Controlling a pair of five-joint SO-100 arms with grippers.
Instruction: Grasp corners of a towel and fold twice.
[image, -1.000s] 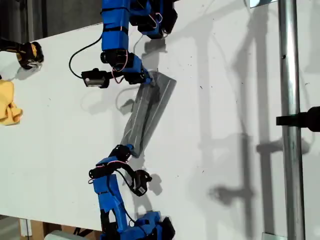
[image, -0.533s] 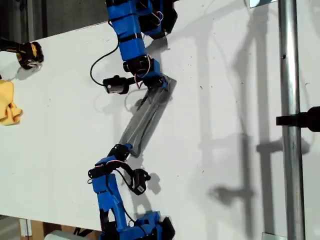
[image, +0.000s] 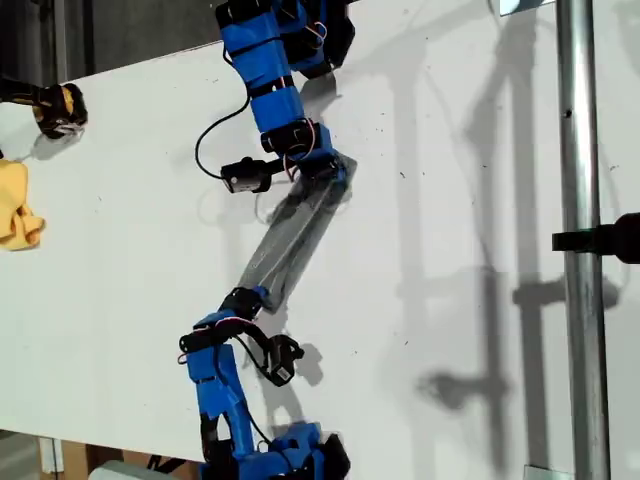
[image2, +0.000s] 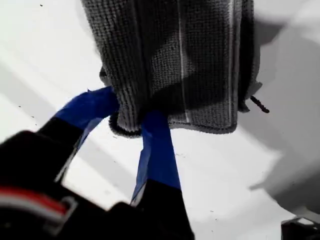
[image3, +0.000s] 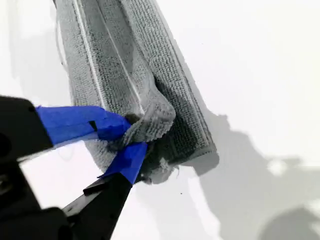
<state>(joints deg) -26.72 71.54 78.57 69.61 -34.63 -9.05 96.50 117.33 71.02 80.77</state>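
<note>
Grey towel (image: 292, 243) x1, both ends pinched: my first gripper (image2: 131, 116) + my second gripper (image3: 131, 136), 2 total.

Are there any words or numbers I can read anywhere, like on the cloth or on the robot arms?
No, there are no readable words, numbers or signs in any view.
The towel has only thin white stripes, no label.
My first tool and my second tool show plain blue tape, no print.
The yellow cloth at the exterior view's left edge is plain.
</note>
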